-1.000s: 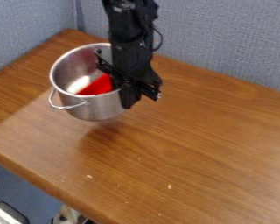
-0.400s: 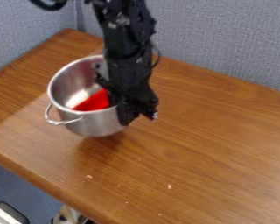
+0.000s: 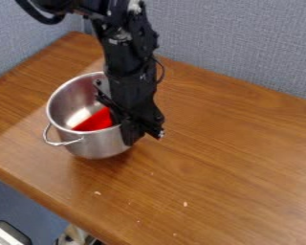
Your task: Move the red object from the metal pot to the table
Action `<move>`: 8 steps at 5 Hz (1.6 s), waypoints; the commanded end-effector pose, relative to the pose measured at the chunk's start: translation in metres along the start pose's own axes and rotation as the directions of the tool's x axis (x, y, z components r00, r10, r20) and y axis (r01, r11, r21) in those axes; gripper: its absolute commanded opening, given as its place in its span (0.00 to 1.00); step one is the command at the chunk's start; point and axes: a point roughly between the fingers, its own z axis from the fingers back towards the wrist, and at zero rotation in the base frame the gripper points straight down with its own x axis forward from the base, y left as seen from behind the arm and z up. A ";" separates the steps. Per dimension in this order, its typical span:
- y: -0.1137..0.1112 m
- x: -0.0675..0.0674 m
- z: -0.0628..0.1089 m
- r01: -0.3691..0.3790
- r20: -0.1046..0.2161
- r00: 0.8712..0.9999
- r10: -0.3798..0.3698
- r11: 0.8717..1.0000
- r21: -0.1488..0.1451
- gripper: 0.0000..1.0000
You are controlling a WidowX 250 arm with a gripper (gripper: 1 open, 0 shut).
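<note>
Your gripper (image 3: 134,122) hangs pointing straight down at the right-hand rim of the metal pot (image 3: 76,110), with the black arm rising from it toward the top of the view. Its jaws are fully closed, but the black body of the gripper hides their tips, so you cannot tell from this view whether they have hold of anything or are merely pressed together beside the pot's wall.

The red object (image 3: 92,120) is inside the pot. You see it as a bright red patch low in the bowl, on the side nearest the gripper, with its right end hidden behind the gripper. The rest of the pot's inside shows bare shiny steel, with a reddish reflection on the wall.

The pot stands upright on the bench (image 3: 232,163), toward the left of the wooden top, and its thin wire handle (image 3: 56,136) sticks out at the lower left.

Behind the bench you have a grey-blue wall (image 3: 245,38).
</note>
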 end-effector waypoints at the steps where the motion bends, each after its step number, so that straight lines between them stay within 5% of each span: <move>1: -0.013 0.007 0.000 0.046 0.025 0.999 -0.047 0.999 0.018 0.00; 2: -0.022 0.007 -0.013 0.069 0.023 0.997 -0.070 0.997 0.017 0.00; 4: -0.049 0.047 0.021 0.110 0.083 0.990 -0.115 0.992 0.059 0.00; 5: -0.049 0.051 0.018 0.063 0.096 0.993 -0.071 0.995 0.082 0.00; 8: -0.048 0.054 0.050 -0.024 0.048 0.999 0.024 1.000 0.009 0.00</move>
